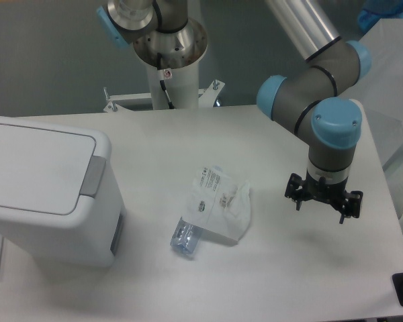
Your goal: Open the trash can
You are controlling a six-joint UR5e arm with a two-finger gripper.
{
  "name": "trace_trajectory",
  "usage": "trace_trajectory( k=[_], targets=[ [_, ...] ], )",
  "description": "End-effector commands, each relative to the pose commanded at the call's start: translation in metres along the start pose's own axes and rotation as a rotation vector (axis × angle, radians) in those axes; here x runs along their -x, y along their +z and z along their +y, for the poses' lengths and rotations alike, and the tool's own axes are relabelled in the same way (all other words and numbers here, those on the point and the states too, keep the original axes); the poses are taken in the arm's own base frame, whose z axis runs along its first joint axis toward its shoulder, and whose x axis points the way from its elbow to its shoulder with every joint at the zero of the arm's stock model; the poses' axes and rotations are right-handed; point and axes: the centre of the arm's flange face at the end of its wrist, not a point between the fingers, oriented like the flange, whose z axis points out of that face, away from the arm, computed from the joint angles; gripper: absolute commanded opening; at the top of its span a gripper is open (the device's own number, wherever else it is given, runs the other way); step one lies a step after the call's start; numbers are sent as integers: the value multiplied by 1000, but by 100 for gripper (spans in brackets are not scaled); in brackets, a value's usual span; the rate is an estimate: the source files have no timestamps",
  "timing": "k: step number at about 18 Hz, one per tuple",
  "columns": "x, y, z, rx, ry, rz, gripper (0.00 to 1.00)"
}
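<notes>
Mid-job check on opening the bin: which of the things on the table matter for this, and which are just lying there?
For the job:
- trash can, lid down
- its grey push-button
- gripper, hanging above the table, well right of the can, holding nothing

Just lying about:
- clear packet, flat on the table between can and gripper

Trash can (43,194) cut by left edge; gripper (324,203) opening indiscernible.

packet (218,204), printed label, text unreadable
</notes>
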Motion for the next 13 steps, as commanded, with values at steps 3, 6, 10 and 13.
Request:
trace_trajectory(
  k=[3,6,10,13],
  targets=[
    [-3,4,0,-1,5,9,100],
    [-10,9,-6,-6,21,7,100],
    [-14,7,-12,-45,-85,-1,100],
    [-15,-6,-22,-119,-202,22,100]
  ],
)
